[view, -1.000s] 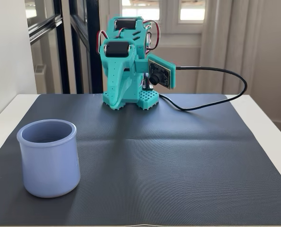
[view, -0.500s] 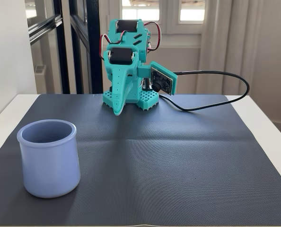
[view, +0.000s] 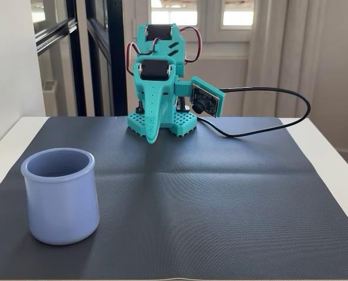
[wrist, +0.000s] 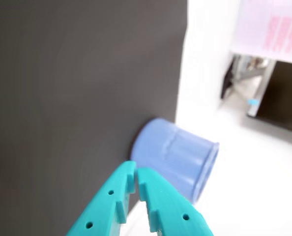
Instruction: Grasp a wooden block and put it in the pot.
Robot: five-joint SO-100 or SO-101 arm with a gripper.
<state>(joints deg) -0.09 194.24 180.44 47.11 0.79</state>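
Pot (view: 61, 196) sits at the mat's (view: 221, 193) front left in the fixed view. Gripper (wrist: 136, 179) fingers together, empty, folded near the arm base. Block not visible anywhere. Likely light, stiff; pinch across its narrow sides at mid-length.

In the wrist view, the teal gripper (wrist: 136, 176) has its fingers nearly touching, tips before the pale blue pot (wrist: 178, 158) at the dark mat's (wrist: 77, 98) edge.
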